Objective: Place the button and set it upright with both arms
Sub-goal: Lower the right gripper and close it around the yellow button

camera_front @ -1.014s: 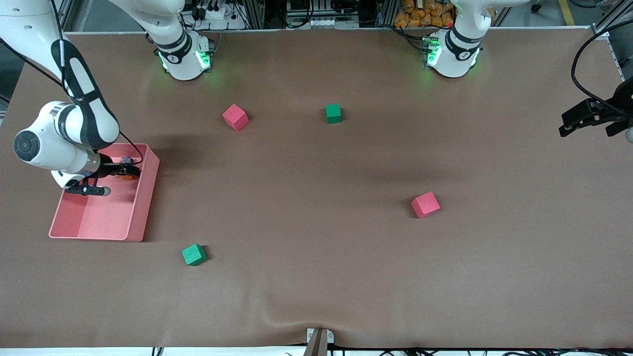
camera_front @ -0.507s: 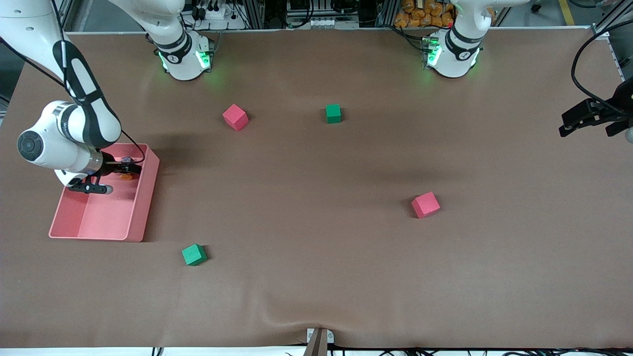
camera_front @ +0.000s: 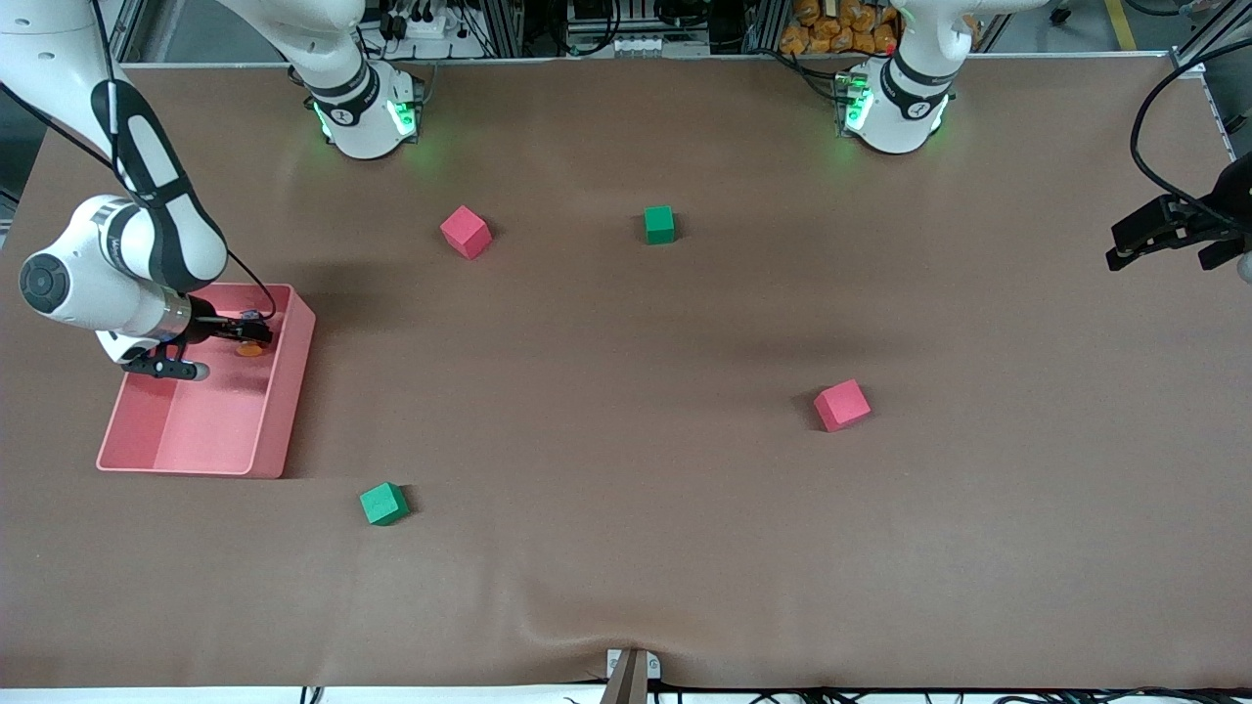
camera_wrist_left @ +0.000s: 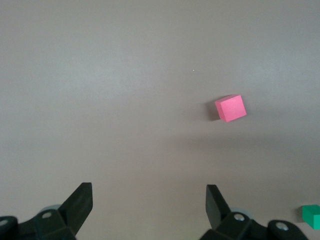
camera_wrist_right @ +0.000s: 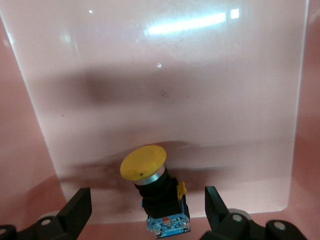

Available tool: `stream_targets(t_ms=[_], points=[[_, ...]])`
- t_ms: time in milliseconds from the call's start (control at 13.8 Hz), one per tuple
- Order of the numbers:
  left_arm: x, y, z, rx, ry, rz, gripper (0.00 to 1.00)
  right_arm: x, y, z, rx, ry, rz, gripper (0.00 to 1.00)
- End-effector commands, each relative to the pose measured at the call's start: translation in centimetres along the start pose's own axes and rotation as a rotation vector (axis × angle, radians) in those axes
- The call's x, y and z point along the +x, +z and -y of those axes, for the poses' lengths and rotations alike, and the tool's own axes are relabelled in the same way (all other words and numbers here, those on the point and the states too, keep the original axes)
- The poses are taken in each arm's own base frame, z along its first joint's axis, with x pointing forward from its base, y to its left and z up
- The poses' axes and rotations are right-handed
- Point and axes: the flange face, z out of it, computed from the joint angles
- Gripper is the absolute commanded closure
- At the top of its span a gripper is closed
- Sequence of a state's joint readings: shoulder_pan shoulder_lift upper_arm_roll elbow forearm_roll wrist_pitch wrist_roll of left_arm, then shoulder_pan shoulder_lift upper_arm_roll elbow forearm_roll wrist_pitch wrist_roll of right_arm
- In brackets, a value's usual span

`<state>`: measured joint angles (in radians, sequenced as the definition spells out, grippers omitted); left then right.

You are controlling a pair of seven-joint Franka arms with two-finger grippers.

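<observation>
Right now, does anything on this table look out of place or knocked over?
Only the button: it lies tipped on its side in the pink bin, cap not facing up. The right gripper, open, straddles it there. The left gripper waits open over bare table. The four cubes lie scattered, but none looks damaged.

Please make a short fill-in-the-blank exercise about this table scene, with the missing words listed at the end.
1. The button lies inside the pink ____.
2. The right pincer has its fingers ____ on either side of the button.
3. The left pincer hangs over the table with ____ between its fingers.
4. On the table lie two red cubes and ____ green cubes.

Missing words: tray; open; nothing; two
</observation>
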<state>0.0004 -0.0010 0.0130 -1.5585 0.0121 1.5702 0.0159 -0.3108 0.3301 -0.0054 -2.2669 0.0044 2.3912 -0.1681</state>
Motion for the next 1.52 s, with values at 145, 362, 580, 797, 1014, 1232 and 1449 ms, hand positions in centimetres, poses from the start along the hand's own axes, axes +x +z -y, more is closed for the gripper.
stream_targets(t_ms=[145, 362, 580, 797, 1014, 1232, 1449], points=[[-0.1, -0.2, 0.1, 0.011, 0.023, 0.007, 0.00, -0.3, 1.8, -0.3, 0.015, 0.006, 0.014, 0.00], [-0.1, -0.7, 0.1, 0.019, 0.025, -0.004, 0.00, -0.2, 2.2, -0.4, 0.015, 0.007, 0.013, 0.00], [-0.1, -0.6, 0.6, 0.014, 0.042, 0.000, 0.00, -0.3, 2.6, -0.5, 0.016, 0.009, 0.019, 0.00], [-0.1, -0.5, 1.7, 0.010, 0.040, 0.001, 0.00, -0.2, 2.6, -0.4, 0.016, 0.007, 0.017, 0.23], [-0.1, -0.4, 1.6, 0.008, 0.042, 0.001, 0.00, -0.2, 2.6, -0.2, 0.016, 0.004, 0.019, 0.87], [0.0, -0.3, 1.6, 0.008, 0.042, 0.004, 0.00, -0.2, 2.5, -0.3, 0.015, 0.004, 0.016, 0.87], [0.0, -0.4, 1.6, 0.008, 0.042, 0.003, 0.00, 0.0, 1.6, -0.3, 0.013, 0.004, 0.001, 0.91]])
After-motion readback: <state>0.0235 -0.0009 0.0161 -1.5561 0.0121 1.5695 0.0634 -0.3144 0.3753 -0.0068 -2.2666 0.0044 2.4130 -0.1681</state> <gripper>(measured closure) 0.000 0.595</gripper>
